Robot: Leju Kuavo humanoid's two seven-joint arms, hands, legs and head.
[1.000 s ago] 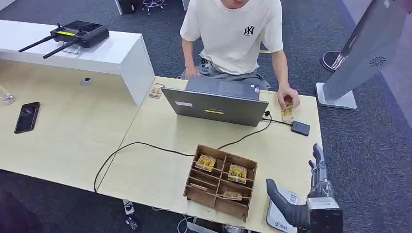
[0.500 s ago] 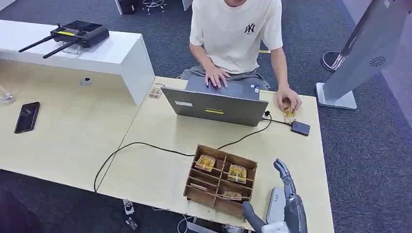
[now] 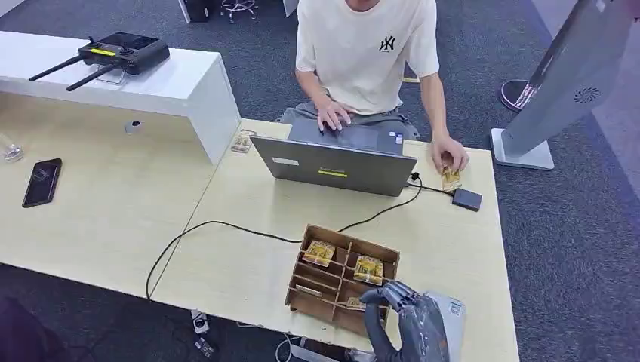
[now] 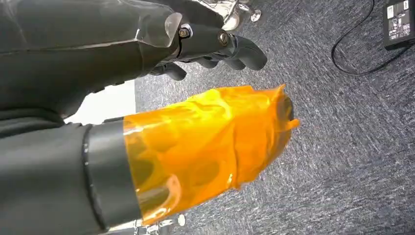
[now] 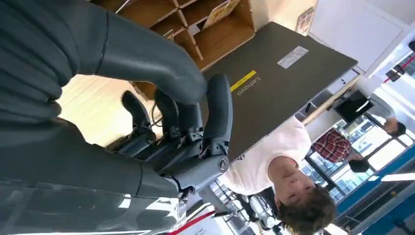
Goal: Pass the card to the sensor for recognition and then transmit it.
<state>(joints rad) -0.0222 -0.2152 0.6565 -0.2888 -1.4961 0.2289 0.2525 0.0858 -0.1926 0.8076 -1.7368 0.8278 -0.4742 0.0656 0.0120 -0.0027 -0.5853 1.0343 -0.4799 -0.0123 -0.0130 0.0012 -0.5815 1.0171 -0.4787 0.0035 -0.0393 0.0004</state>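
From above, the task has barely begun: cards (image 3: 368, 269) lie in the wooden divided box (image 3: 302, 296) on the table (image 3: 249, 256), none lifted, and the black sensor (image 3: 466, 199) waits beside a seated person's hand (image 3: 448, 157). The right robot hand (image 3: 398, 309) hovers at the box's near corner, fingers curled, holding nothing. Its wrist camera shows those fingers (image 5: 218, 110) bent, empty, near the compartments. The left robot hand (image 4: 215, 46) hangs above carpet, fingers curled, empty.
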